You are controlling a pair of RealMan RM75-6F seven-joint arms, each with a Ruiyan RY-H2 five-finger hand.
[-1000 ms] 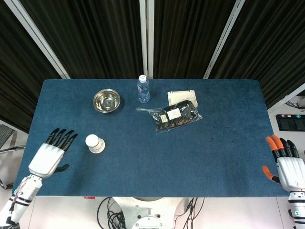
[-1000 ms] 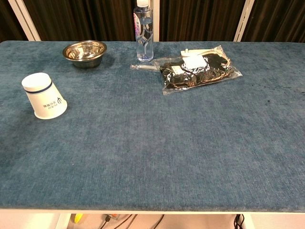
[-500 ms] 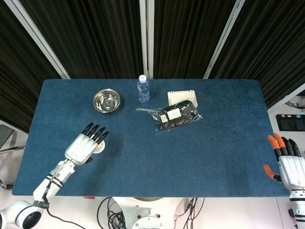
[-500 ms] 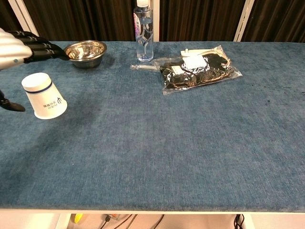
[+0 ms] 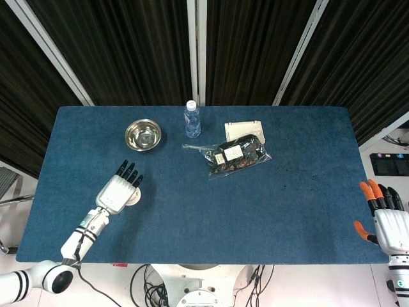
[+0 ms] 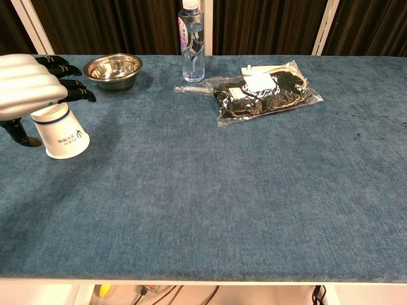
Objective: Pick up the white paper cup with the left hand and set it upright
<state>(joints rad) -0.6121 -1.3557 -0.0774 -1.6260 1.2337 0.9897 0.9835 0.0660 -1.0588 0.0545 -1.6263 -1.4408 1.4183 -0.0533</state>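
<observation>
Steel bowl (image 6: 113, 68), looking empty, sits behind our left hand (image 6: 28, 89), with a water bottle (image 6: 191, 42) and a bagged dark snack (image 6: 264, 92) further right. White paper cup (image 6: 62, 131) stands mouth-down right under that hand, fingers spread, not gripping it. Right hand (image 5: 386, 220) hangs open off the table edge.

The left hand (image 5: 119, 190) is seen over the table's left part, nearer the front edge than the back, its back turned upward and its dark fingers (image 5: 130, 173) stretched toward the far edge. In the chest view the same hand (image 6: 25, 93) is shown with the fingers spread and the thumb lowered, nothing being gripped. The left forearm (image 5: 84, 231) is angled back toward the front left corner. The right hand (image 5: 387, 224) is held beyond the right edge, near the front corner, orange-tipped fingers apart.
</observation>
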